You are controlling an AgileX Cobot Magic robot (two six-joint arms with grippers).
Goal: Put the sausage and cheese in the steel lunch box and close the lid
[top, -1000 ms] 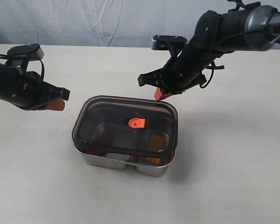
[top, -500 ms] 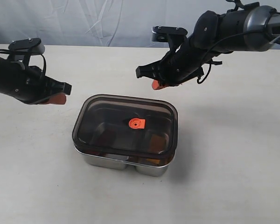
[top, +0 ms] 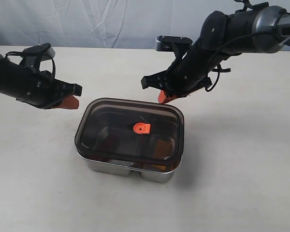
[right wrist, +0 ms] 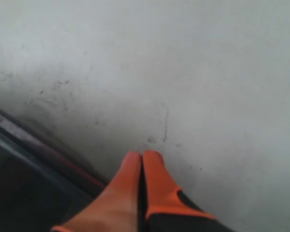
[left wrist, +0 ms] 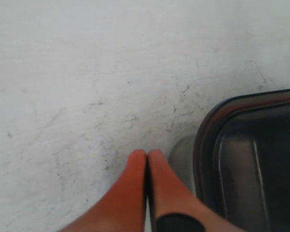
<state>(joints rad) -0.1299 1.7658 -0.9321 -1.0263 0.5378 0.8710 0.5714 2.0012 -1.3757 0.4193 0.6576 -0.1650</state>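
Exterior: steel lunch box point(top: 117, 166) sits mid-table point(top: 241, 183), well clear of every edge. Lid point(top: 111, 123) lies flat on top, orange valve point(top: 141, 127) facing up. Long axis of box and lid runs from the left arm's side to the right arm's side, slightly skewed. Left gripper point(top: 70, 103) hovers off the box's left short end, right gripper point(top: 163, 98) just past the far long edge. Both are pinched fully together with nothing in them. Sausage and cheese: the smoky lid hides them. The brownish patch in the right-side compartment could be the cheese, can't confirm.

Left wrist: orange fingertips point(left wrist: 135, 169) pressed together, empty, over bare table just beside a lid corner, not touching. The grey sliver under that corner looks like box rim.

Right wrist: fingertips point(right wrist: 157, 169) together, empty, above the table beside the lid's edge, apart from it.

Handling, my read: steel box is stiff, slick and probably light, so it will skate if shoved sideways. Lid is rigid plastic. I'd press straight down on the flat top near the corners or long edges, off the valve. No sideways load.
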